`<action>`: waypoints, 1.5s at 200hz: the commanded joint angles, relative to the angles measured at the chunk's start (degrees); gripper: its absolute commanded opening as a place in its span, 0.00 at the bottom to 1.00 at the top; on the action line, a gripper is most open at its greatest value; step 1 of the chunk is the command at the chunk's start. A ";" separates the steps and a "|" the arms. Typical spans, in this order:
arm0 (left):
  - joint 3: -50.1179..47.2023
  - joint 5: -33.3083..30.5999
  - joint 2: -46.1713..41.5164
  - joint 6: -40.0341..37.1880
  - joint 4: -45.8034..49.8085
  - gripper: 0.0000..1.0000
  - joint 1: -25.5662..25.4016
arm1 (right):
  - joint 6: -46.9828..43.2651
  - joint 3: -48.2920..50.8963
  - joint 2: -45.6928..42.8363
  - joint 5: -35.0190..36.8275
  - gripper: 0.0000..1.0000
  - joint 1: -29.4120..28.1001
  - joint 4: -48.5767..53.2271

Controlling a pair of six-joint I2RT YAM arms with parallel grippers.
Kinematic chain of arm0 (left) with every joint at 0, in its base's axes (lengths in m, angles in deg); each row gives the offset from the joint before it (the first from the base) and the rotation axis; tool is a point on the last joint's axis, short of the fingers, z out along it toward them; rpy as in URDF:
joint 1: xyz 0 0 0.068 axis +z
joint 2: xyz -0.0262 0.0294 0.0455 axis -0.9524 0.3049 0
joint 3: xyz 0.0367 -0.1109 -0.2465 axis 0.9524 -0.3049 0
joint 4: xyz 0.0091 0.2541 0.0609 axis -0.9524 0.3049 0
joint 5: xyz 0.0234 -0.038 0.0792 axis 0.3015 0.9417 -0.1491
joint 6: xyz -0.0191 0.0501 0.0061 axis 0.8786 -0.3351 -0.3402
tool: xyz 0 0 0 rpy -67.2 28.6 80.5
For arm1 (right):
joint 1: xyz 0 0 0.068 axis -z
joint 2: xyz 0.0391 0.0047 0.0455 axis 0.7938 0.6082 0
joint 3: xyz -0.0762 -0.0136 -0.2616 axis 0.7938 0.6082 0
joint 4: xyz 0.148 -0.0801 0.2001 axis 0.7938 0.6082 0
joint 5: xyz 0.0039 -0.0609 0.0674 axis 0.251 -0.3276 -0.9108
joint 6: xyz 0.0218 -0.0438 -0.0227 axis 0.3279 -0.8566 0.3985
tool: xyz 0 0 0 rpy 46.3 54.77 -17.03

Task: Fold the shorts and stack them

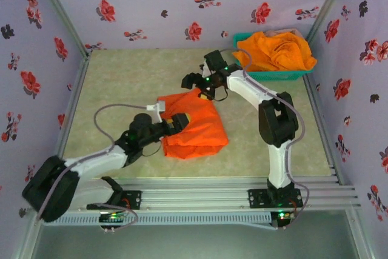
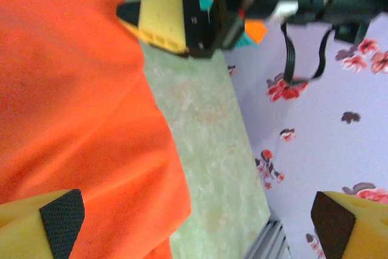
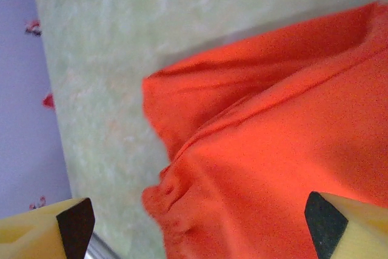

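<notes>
One pair of bright orange shorts (image 1: 195, 127) lies loosely folded in the middle of the table. More orange shorts (image 1: 276, 51) are heaped in the teal basket (image 1: 285, 76) at the back right. My left gripper (image 1: 176, 122) is open over the spread shorts' left edge; in the left wrist view the shorts (image 2: 73, 119) cover the left side and the left gripper (image 2: 197, 225) straddles their edge. My right gripper (image 1: 197, 85) hovers open just above the shorts' far edge. In the right wrist view the rumpled shorts (image 3: 273, 150) lie below the open right gripper (image 3: 200, 228).
The table (image 1: 121, 83) is pale green, boxed in by flowered lilac walls (image 1: 182, 4) at the back and sides. A metal rail (image 1: 242, 187) runs along the near edge. A yellow finger (image 2: 163, 22) of the right gripper shows at the top of the left wrist view.
</notes>
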 commanded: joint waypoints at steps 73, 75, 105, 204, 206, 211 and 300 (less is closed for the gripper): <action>-6.04 -10.12 15.41 1.51 -10.93 0.99 -3.93 | -2.66 -5.87 12.74 0.27 0.92 4.64 1.43; -6.18 -10.18 15.46 1.59 -11.03 0.99 -3.89 | -2.99 -5.57 12.14 0.47 0.92 4.67 1.45; -5.63 -10.09 12.17 1.47 -10.68 0.99 -3.87 | -7.92 2.40 0.40 5.37 0.93 3.88 1.00; 4.02 -12.53 -18.35 -11.66 25.88 1.00 -1.55 | -17.77 20.74 -11.41 13.63 0.81 4.71 9.67; 3.96 -12.56 -18.77 -11.77 26.41 1.00 -1.48 | -17.77 20.74 -11.18 13.74 0.81 4.61 9.71; 3.83 -12.74 -19.69 -12.03 27.41 0.99 -1.26 | -17.79 20.72 -10.57 13.83 0.80 4.26 9.65; 1.33 -13.33 -25.12 -11.48 30.34 0.99 -0.28 | -17.68 18.50 -4.84 19.97 0.23 1.69 11.66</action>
